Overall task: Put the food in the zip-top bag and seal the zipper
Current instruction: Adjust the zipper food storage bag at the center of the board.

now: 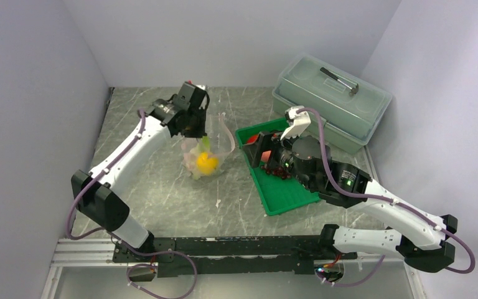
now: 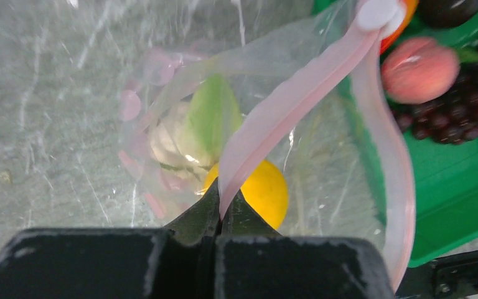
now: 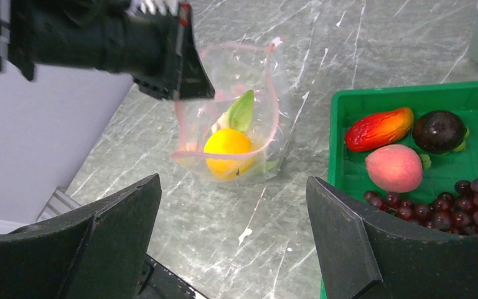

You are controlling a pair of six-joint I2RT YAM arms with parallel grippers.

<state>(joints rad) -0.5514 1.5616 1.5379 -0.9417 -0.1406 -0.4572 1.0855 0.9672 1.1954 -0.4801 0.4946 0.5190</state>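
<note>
The clear zip-top bag [image 1: 210, 154] stands open on the table, left of the green tray [image 1: 286, 198]. My left gripper [image 2: 224, 202] is shut on the pink zipper [image 2: 286, 106] at the bag's near mouth edge and holds it up. Inside the bag lie the yellow-orange fruit [image 2: 266, 192] and the white-and-green vegetable [image 2: 180, 134]. My right gripper [image 3: 233, 179] is open and empty, above the left edge of the tray. In the tray are the red-orange fruit [image 3: 379, 128], the dark purple ball [image 3: 439, 131], the pink peach [image 3: 393, 167] and the grape bunch [image 3: 457, 208].
A pale green lidded box [image 1: 333, 99] stands at the back right, behind the tray. Grey walls close in the table on the left, back and right. A small white scrap [image 3: 244, 235] lies on the table near the bag.
</note>
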